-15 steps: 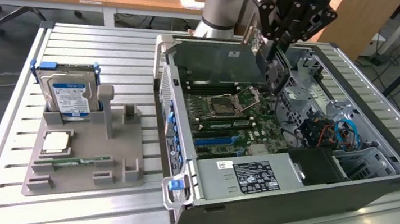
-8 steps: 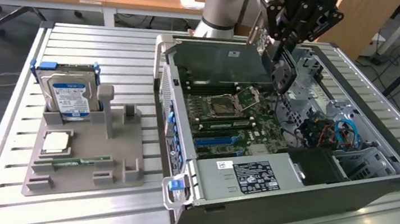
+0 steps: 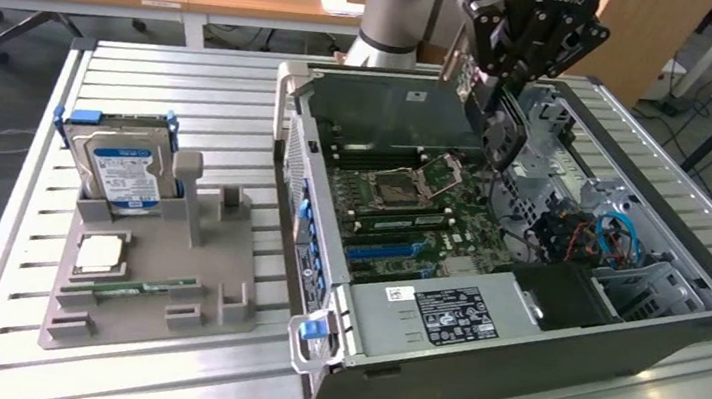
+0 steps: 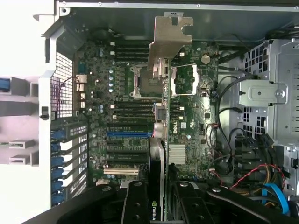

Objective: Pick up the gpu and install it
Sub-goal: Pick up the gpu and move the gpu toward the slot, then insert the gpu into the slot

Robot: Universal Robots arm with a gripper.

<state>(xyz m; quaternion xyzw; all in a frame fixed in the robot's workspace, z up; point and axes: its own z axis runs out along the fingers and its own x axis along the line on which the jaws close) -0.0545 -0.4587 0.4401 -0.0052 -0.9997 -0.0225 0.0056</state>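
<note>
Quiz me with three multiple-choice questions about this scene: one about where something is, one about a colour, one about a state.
1. Where is the gpu? A) on the floor B) in the hand, above the computer case C) on the wooden desk
2. The hard drive has a label that is: A) blue and white B) red C) yellow
3. The computer case is: A) shut B) upright C) open, motherboard showing
Answers: B, the hand grips the gpu over the case; A, the label faces the exterior view; C, the motherboard lies bare.
</note>
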